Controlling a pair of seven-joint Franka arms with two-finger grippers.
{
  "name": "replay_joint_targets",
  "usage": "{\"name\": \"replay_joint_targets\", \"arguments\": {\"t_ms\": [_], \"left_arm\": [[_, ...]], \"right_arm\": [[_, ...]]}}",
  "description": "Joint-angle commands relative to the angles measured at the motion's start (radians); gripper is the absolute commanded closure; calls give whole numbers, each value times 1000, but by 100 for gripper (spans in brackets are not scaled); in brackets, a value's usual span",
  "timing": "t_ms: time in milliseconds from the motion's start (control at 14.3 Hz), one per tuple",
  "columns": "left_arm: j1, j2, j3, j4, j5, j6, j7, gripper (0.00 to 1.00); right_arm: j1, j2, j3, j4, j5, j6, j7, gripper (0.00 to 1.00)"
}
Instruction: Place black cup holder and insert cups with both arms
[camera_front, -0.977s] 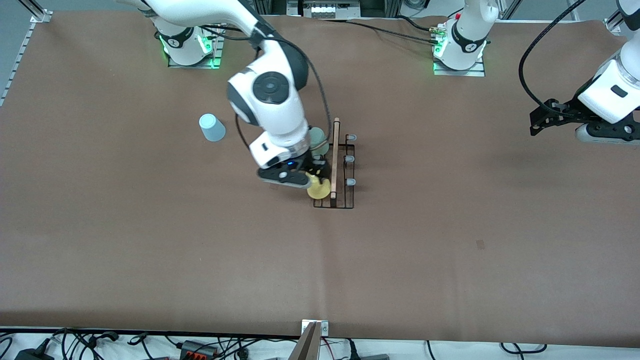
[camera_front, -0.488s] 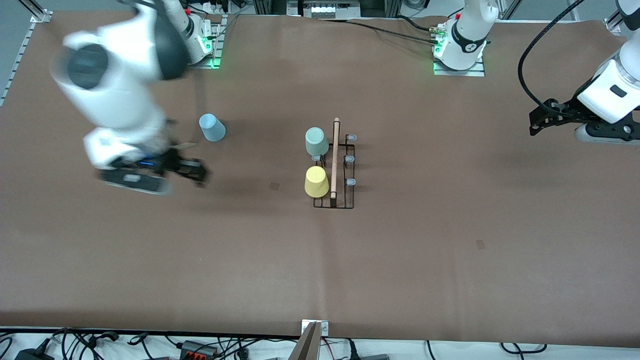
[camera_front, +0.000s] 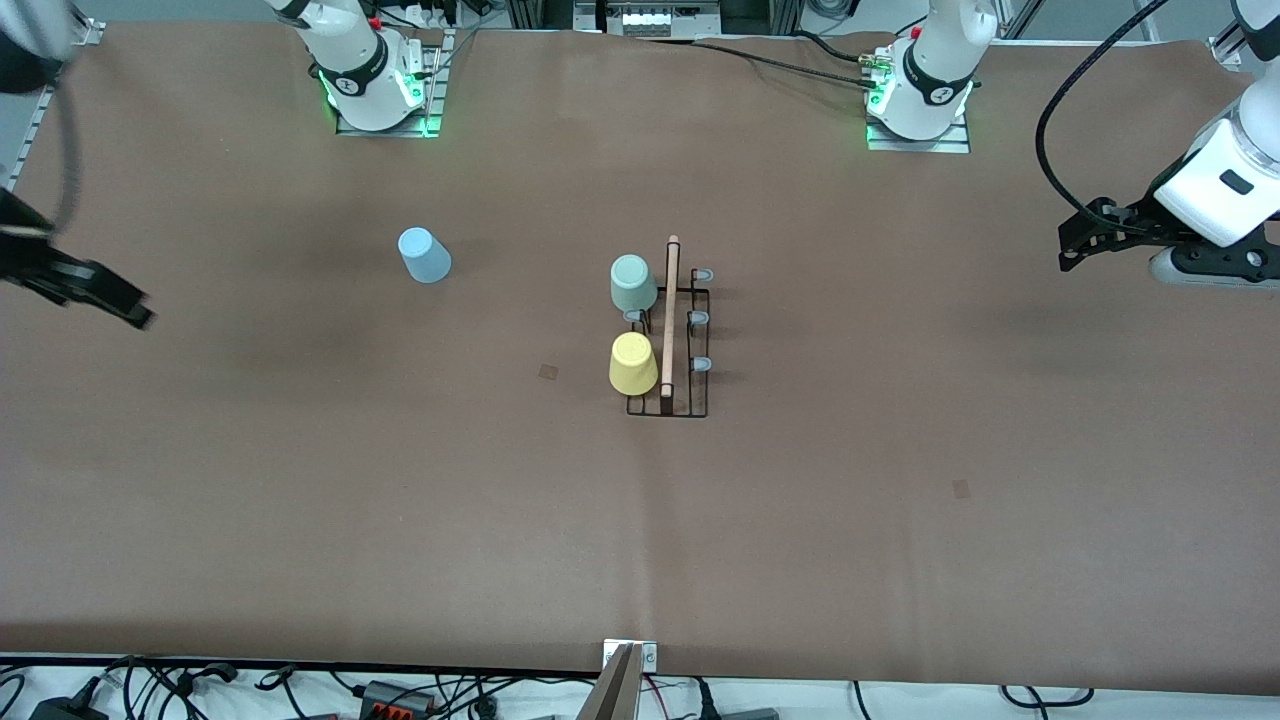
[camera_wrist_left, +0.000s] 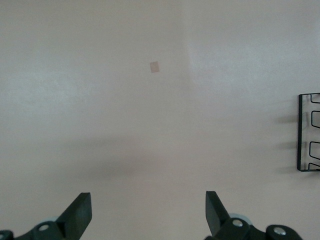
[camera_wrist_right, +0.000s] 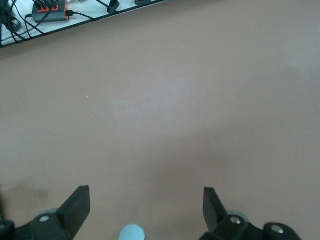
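Black wire cup holder mid-table, grey-green cup and yellow cup inverted on pegs. Light blue plastic tumbler stands loose toward the right arm's end of the holder. Likely light, slick, squashable; grip sidewall gently. Right gripper and left gripper: jaws wide, empty.

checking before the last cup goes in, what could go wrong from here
1. The light blue cup stands alone on the table, off the black cup holder; a poor grip could tip it.
2. The free peg sits between the grey-green cup and yellow cup; the open right gripper might knock either.
3. The open left gripper waits aside, so the holder is unbraced.
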Motion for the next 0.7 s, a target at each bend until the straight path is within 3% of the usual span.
{"name": "replay_joint_targets", "arguments": {"t_ms": [0, 209, 419, 628], "left_arm": [[3, -11, -2, 3, -13, -9, 21, 0], [5, -11, 0, 3, -13, -9, 21, 0], [3, -9, 0, 3, -13, -8, 21, 0], [5, -11, 0, 3, -13, -8, 21, 0]], "right_arm": [[-34, -45, -3, -10, 62, -66, -49, 0], [-31, -31, 4, -10, 50, -85, -49, 0], [2, -5, 13, -10, -49, -77, -69, 0], [5, -16, 67, -17, -66, -86, -59, 0]]}}
